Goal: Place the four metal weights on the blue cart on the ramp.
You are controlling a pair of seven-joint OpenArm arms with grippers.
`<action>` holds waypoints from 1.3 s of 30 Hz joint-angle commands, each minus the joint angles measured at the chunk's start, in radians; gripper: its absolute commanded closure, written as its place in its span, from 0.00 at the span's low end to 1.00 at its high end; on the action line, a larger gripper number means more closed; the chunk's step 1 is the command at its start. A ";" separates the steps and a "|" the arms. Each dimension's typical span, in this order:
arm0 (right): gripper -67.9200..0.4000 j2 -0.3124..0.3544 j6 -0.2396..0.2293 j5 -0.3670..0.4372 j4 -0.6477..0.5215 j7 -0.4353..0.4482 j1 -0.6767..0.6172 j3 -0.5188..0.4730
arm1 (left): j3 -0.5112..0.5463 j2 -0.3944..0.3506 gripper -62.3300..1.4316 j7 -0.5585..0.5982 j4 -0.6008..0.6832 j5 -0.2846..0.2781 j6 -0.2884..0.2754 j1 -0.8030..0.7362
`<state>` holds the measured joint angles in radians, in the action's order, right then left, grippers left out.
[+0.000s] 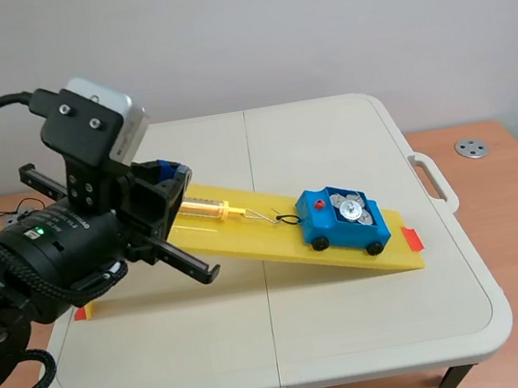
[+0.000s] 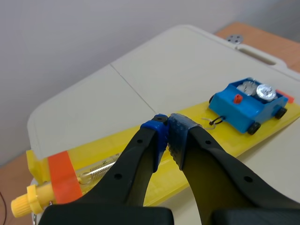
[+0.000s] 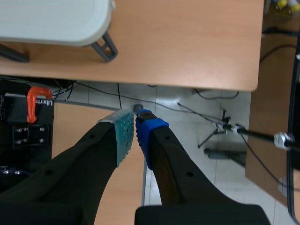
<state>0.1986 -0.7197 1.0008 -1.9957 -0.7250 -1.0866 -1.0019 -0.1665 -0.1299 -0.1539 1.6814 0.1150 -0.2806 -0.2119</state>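
Blue cart sits near ramp's lower edge, far from left fingers.

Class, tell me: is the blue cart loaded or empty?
Loaded: silver weights lie in the cart, which sits on the ramp. Their exact count is unclear.

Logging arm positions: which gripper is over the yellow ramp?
The left gripper, shut above the upper part of the yellow ramp, uphill of the blue cart. The right gripper faces the floor, no ramp in its view.
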 commanded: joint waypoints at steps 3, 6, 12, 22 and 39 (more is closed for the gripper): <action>0.91 0.000 -0.026 0.148 -0.078 0.012 -0.099 -0.121 | -0.006 0.019 0.93 0.113 0.009 -0.003 0.070 0.050; 0.91 -0.011 -0.026 0.189 -0.078 -0.015 -0.143 -0.189 | -0.009 0.018 0.93 0.121 -0.023 0.011 0.090 0.068; 0.92 -0.011 -0.026 0.257 -0.077 -0.063 -0.172 -0.288 | -0.009 0.018 0.93 0.131 -0.075 0.013 0.107 0.105; 0.92 -0.011 -0.026 0.278 -0.075 -0.111 -0.171 -0.309 | -0.009 0.018 0.93 0.135 -0.097 0.014 0.135 0.118; 0.92 -0.033 -0.026 0.294 -0.075 -0.106 -0.171 -0.309 | -0.009 0.018 0.93 0.135 -0.097 0.014 0.137 0.118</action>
<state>0.1741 -0.7197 1.2316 -1.9965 -0.8810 -1.2140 -1.2758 -0.1772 -0.1219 -0.1528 1.5002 0.1604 -0.2092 -0.1383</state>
